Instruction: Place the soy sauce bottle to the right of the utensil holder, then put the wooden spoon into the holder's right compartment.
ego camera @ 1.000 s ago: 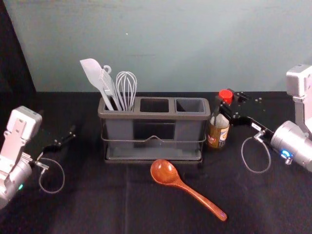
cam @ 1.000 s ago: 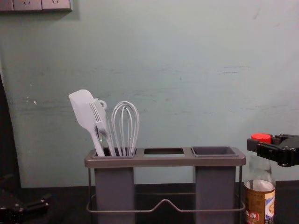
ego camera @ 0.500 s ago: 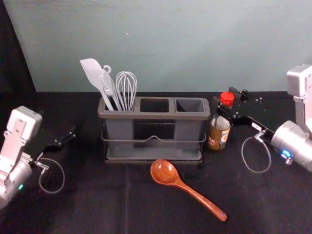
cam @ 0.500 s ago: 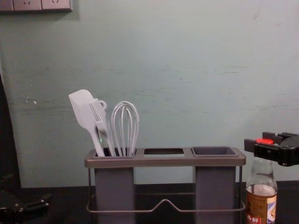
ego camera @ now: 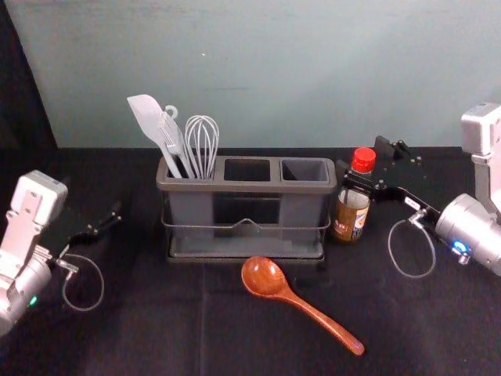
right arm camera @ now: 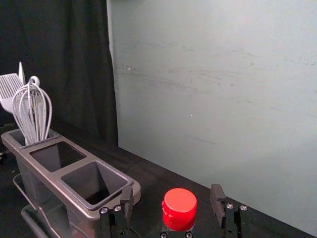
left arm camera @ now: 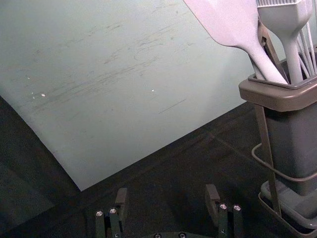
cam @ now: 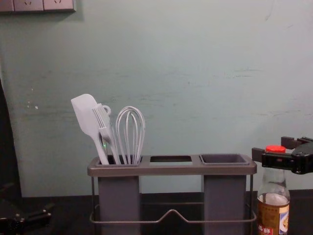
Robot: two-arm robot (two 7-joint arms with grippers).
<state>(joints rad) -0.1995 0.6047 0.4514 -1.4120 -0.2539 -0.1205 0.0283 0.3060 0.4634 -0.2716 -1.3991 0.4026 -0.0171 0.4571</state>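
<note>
Red cap [right arm camera: 180, 207] in my right wrist view sits between the fingers of the right gripper [cam: 272, 148], which I have spread wide, with a gap on either side of it. Below that cap, the bottle [ego camera: 350, 215] stands upright just beside the holder [ego camera: 249, 187], on its right. The gripper comes in from the right, level with the bottle's top.

Over on my left, the left gripper [ego camera: 91, 197] hangs parked well apart from the holder, its fingers wide too. The wooden spoon [ego camera: 264, 276] lies on the dark cloth [ego camera: 141, 329] in front of the holder, bowl nearest it, handle slanting toward me and to the right. I see a spatula [cam: 87, 115], a brush [cam: 102, 122] and a whisk [cam: 130, 132] in the left compartment.
</note>
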